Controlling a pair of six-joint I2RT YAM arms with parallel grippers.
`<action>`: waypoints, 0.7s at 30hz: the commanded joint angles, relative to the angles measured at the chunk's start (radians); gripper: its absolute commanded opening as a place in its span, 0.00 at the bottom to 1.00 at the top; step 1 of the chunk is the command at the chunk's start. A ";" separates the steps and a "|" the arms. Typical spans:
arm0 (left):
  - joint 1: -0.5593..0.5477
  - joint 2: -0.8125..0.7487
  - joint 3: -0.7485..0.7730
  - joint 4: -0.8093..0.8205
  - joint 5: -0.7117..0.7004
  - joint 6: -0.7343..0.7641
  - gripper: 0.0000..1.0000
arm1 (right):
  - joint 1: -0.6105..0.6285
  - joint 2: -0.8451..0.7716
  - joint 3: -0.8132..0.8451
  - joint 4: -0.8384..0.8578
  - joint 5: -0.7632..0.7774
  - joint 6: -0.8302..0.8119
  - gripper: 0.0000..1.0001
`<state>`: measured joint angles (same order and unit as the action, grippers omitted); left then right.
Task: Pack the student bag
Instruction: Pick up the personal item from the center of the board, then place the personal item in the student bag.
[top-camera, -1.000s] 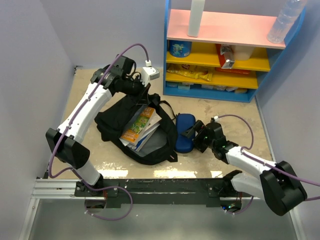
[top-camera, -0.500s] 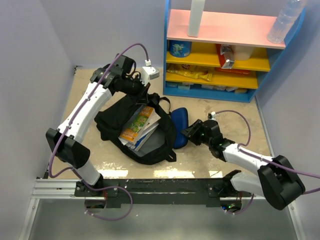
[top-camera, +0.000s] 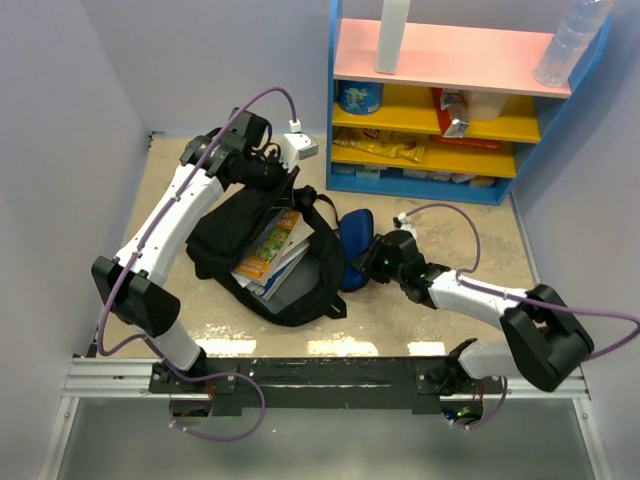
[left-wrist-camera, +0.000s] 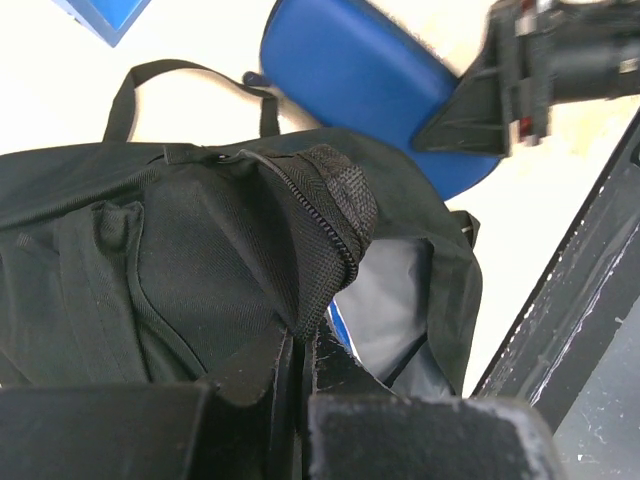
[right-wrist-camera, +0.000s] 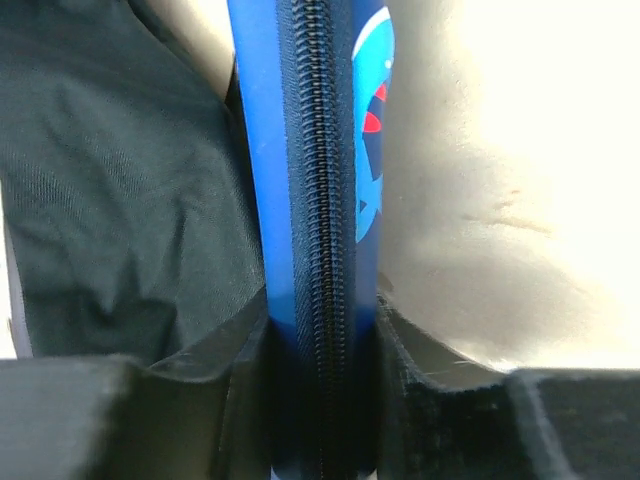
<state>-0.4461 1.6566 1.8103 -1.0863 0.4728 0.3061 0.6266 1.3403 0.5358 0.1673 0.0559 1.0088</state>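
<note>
In the top view the student bag (top-camera: 215, 245) lies centre-left, mouth open over the books (top-camera: 268, 252), and your right gripper (top-camera: 372, 262) clamps the blue pencil case (top-camera: 352, 238) beside the bag's right rim — lift it over that rim before tipping it in. In the left wrist view the left gripper (left-wrist-camera: 305, 350) pinches the bag's fabric, propping the mouth up. In the right wrist view the case sits edge-on between the jaws — the bag's free space is hidden.
</note>
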 joint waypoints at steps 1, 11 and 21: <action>-0.005 -0.018 0.055 0.040 0.027 -0.007 0.00 | 0.004 -0.180 0.117 -0.157 0.168 -0.082 0.16; -0.005 0.000 0.060 0.084 0.043 -0.030 0.00 | 0.071 -0.320 0.472 -0.561 0.191 -0.171 0.13; -0.005 0.038 0.147 0.100 0.059 -0.024 0.00 | 0.392 -0.052 0.595 -0.650 0.214 -0.067 0.08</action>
<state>-0.4458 1.6966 1.8500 -1.0836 0.4641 0.2970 0.9642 1.2510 1.1011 -0.4007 0.2687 0.8936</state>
